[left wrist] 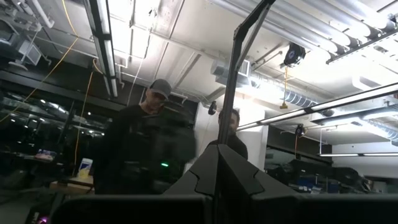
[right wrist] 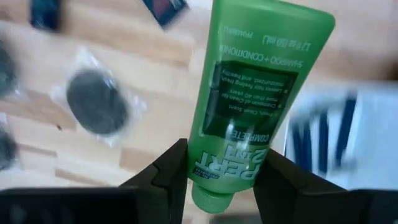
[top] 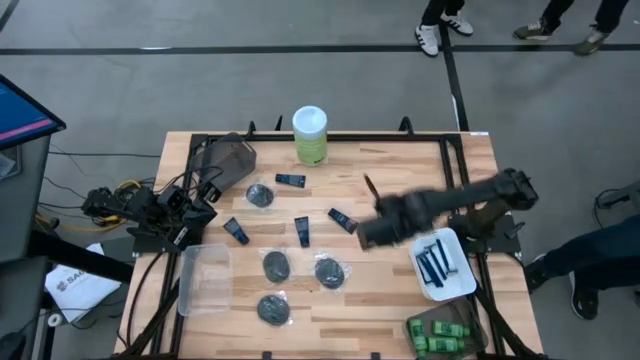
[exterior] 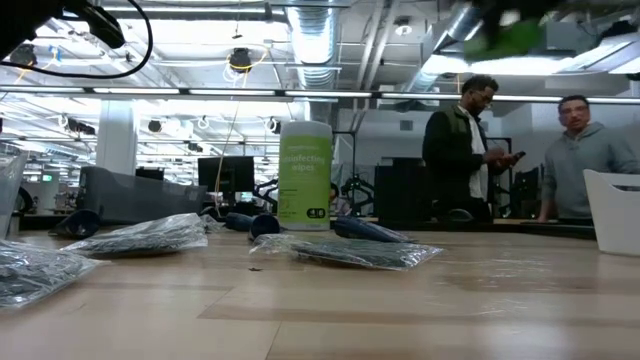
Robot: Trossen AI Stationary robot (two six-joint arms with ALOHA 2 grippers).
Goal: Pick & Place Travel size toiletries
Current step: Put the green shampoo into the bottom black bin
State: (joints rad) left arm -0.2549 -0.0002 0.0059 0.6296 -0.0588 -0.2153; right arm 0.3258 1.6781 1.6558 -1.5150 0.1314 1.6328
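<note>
Right gripper (right wrist: 219,171) clamps bright green plastic shampoo tube (right wrist: 258,93) over open mid-table; left gripper closed at left edge; four wrapped black discs (top: 329,272), four navy tubes (top: 302,231).

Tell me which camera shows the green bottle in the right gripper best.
The right wrist view: the green bottle fills the frame, label readable, clamped near its cap by the right gripper. The low view shows only a green blur at top. The high view hides it under the arm; the left wrist view misses it.

Your right gripper (top: 372,232) smeared by motion from above, green bottle (right wrist: 261,93) cut off by the wrist picture's top edge, blue razors (right wrist: 329,134) behind it blurred, your left gripper hidden among cables beside the worktop (top: 400,160).
</note>
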